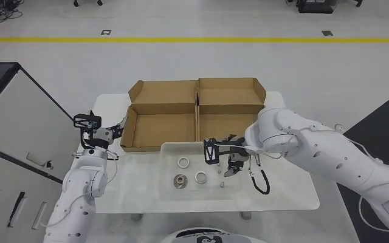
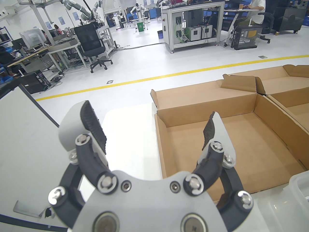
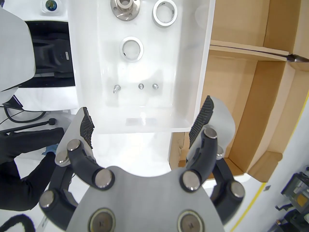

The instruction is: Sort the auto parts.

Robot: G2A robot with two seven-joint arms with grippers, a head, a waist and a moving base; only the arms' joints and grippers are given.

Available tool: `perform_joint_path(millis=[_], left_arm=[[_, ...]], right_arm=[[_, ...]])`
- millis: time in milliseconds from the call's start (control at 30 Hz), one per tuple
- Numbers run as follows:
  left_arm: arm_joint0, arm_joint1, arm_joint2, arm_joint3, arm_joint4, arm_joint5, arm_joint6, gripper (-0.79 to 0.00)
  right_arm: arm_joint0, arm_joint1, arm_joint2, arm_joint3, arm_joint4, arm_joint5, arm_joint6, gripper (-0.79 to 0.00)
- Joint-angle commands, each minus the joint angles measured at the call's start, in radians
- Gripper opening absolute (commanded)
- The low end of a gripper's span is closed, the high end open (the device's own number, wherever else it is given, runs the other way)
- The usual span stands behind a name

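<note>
A clear plastic tray [image 1: 167, 149] lies on the white table in front of two cardboard boxes. It holds a metal flange [image 3: 125, 5], two metal rings [image 3: 165, 13] [image 3: 131, 49], a small bolt [image 3: 116, 88] and two tiny nuts [image 3: 141, 86]. My right gripper [image 3: 146, 117] hangs open over the tray's right end, with nothing between its fingers; the top view shows it there as well [image 1: 233, 169]. My left gripper [image 2: 150, 119] is open and empty, held by the outer left wall of the left box [image 2: 229, 146], near the table's left edge [image 1: 118, 130].
The left box [image 1: 161, 130] and the right box [image 1: 228, 121] stand side by side with flaps open, and no parts show in either. The tray's corner [image 2: 297, 194] is close to the left box's front wall. A white panel [image 1: 36, 121] stands left of the table.
</note>
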Motion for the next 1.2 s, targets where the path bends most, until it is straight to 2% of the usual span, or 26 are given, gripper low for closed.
perform_joint_path(millis=[0,300,533,700,733,833,867,933,1167], left_arm=[[0.0,0.0,0.0,0.0,0.0,0.0,0.0,0.0],[0.0,0.0,0.0,0.0,0.0,0.0,0.0,0.0],[0.0,0.0,0.0,0.0,0.0,0.0,0.0,0.0],[0.0,0.0,0.0,0.0,0.0,0.0,0.0,0.0],[0.0,0.0,0.0,0.0,0.0,0.0,0.0,0.0],[0.0,0.0,0.0,0.0,0.0,0.0,0.0,0.0],[0.0,0.0,0.0,0.0,0.0,0.0,0.0,0.0],[0.0,0.0,0.0,0.0,0.0,0.0,0.0,0.0],[0.0,0.0,0.0,0.0,0.0,0.0,0.0,0.0]], right_arm=[[0.016,-0.006,-0.022,-0.004,0.006,0.015,0.015,0.0],[0.043,-0.039,-0.121,0.004,-0.017,0.026,0.025,0.0],[0.046,-0.065,-0.154,0.038,-0.023,0.031,0.03,-0.006],[0.041,-0.078,-0.158,0.059,-0.03,0.03,0.03,-0.151],[0.039,-0.08,-0.162,0.061,-0.034,0.032,0.032,-0.206],[0.034,-0.088,-0.181,0.073,-0.044,0.044,0.044,-0.249],[0.035,-0.091,-0.186,0.076,-0.046,0.048,0.048,-0.336],[0.035,-0.095,-0.193,0.083,-0.047,0.051,0.051,-0.397],[0.047,-0.113,-0.24,0.1,-0.052,0.048,0.047,-0.416]])
